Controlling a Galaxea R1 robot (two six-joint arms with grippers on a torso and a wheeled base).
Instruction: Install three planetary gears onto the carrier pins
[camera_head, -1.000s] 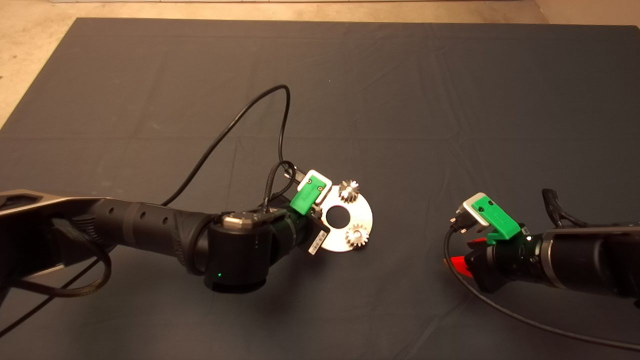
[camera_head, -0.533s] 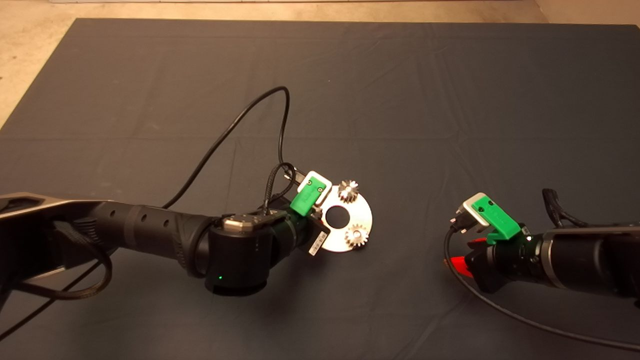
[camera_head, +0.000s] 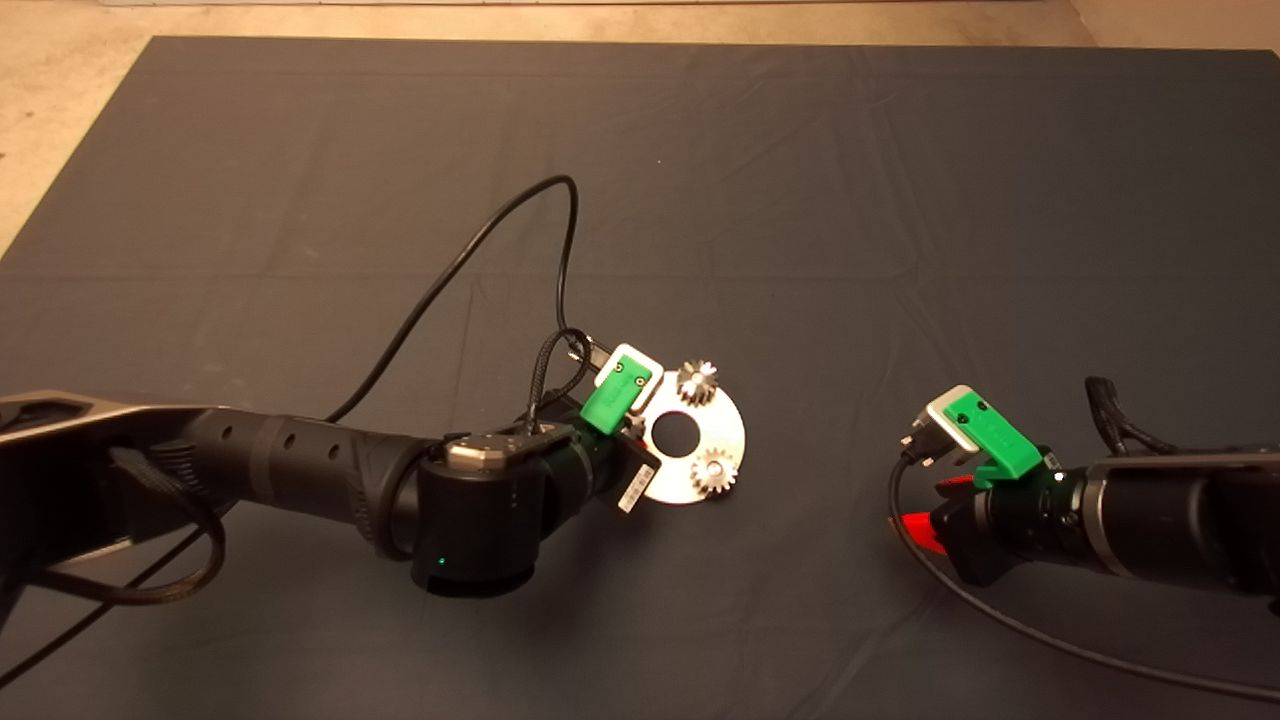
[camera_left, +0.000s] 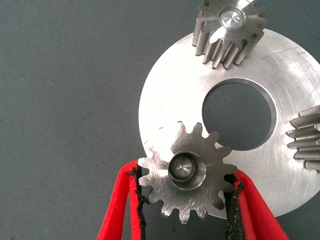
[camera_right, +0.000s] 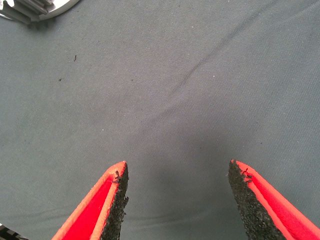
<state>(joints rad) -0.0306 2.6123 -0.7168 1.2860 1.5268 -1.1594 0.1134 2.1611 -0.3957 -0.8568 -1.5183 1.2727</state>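
Observation:
The shiny carrier disc (camera_head: 730, 430) lies mid-mat with two planetary gears (camera_head: 698, 381) (camera_head: 714, 470) seated on its pins. In the left wrist view a third gear (camera_left: 192, 200) sits over the disc (camera_left: 165, 95) with a carrier pin (camera_left: 181, 166) showing in its bore. My left gripper (camera_left: 186, 175) is shut on this gear, pads against the teeth on both sides. Another gear (camera_left: 227, 30) shows its pin end (camera_left: 231, 19), and a further one (camera_left: 306, 145) is cut by the frame edge. My right gripper (camera_head: 925, 510) rests open to the right of the disc.
A black cable (camera_head: 480, 250) loops over the mat behind the left arm. Another cable (camera_head: 1000, 620) trails from the right arm along the mat. Bare floor (camera_head: 60, 110) lies beyond the mat's far left edge.
The left arm's elbow has sunk slightly; its gripper stays at the disc. The right arm has not moved.

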